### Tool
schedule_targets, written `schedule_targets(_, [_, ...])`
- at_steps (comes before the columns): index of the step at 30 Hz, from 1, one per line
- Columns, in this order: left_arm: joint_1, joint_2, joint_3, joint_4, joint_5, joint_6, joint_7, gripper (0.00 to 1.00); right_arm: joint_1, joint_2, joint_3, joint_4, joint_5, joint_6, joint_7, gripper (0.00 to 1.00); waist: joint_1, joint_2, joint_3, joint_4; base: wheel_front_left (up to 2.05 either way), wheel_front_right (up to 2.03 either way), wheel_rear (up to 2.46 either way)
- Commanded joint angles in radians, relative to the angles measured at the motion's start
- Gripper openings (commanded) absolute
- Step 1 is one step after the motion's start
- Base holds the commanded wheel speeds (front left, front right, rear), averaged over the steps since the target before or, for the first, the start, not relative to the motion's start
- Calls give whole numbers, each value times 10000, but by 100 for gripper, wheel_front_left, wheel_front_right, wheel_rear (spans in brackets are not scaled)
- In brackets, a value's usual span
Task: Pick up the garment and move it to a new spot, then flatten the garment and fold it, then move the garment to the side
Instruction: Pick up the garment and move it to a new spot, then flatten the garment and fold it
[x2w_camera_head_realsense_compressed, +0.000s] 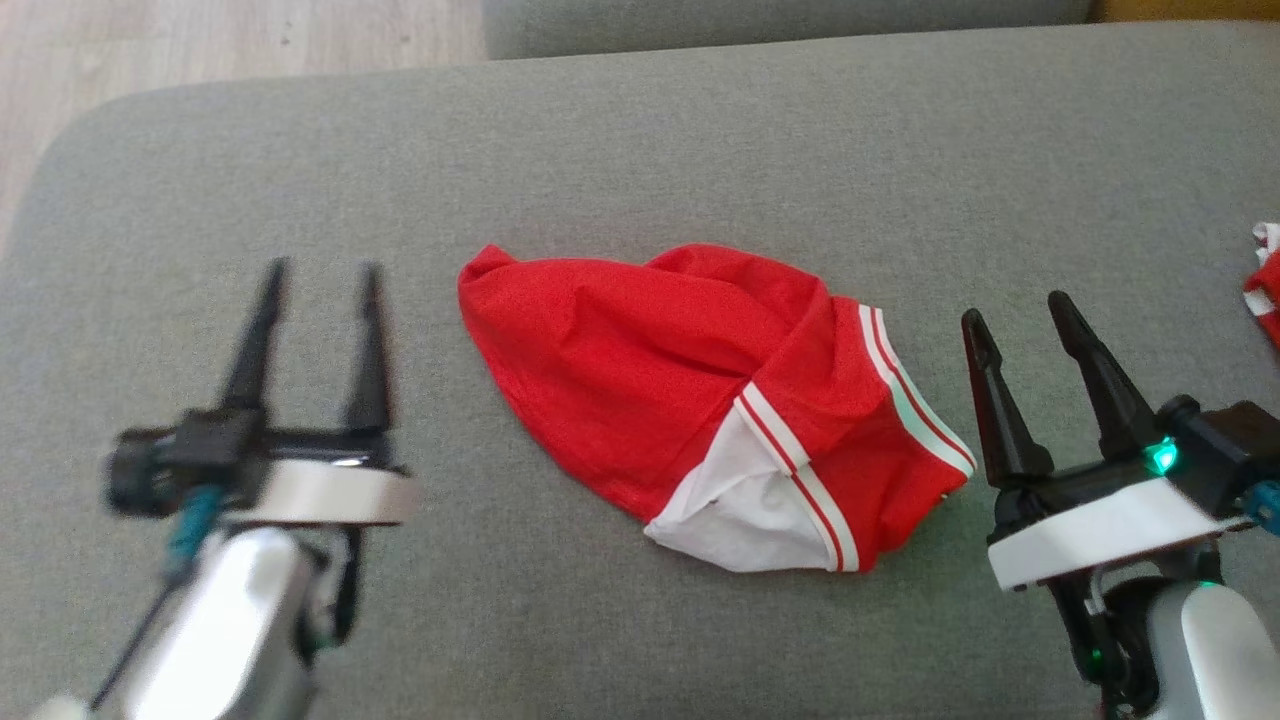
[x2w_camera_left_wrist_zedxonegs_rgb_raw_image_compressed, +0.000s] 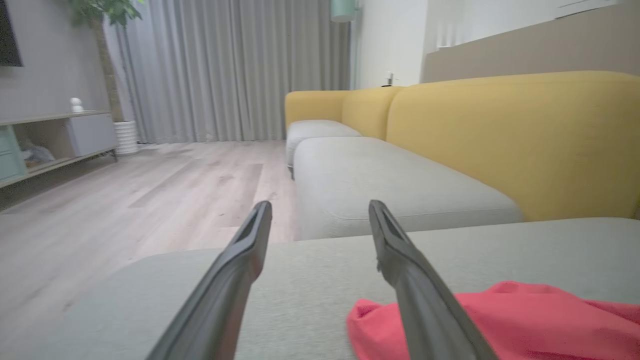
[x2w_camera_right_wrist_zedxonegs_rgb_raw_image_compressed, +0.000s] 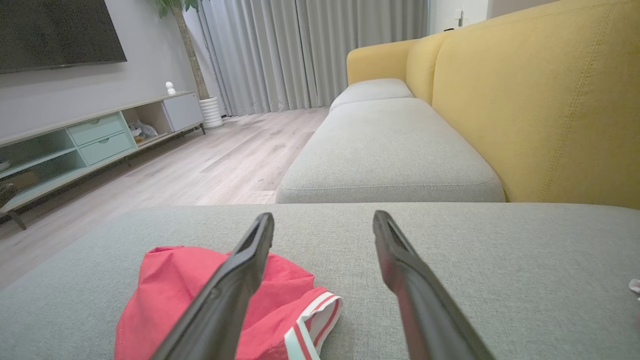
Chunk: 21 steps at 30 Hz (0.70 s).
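Clearly soft and light, the crumpled red garment (x2w_camera_head_realsense_compressed: 690, 400) at frame centre wants pinching along its striped hem (x2w_camera_head_realsense_compressed: 915, 395); left gripper (x2w_camera_head_realsense_compressed: 318, 275) and right gripper (x2w_camera_head_realsense_compressed: 1015, 310) both spread, empty.

Garment (x2w_camera_head_realsense_compressed: 640, 380): red fabric with white-and-red striped trim along its hems, white lining exposed at the near edge. Condition: loosely bunched, creased, not flat. Location: lying mid-surface on the grey sofa cushion (x2w_camera_head_realsense_compressed: 700, 150).
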Motion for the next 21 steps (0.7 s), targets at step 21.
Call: schedule_targets(21, [3008,1569,2483,-1856,-725,-570,624,100,657,-195,-76,-765,-282,-7,560,100,0,0,-682,279,0,0,0])
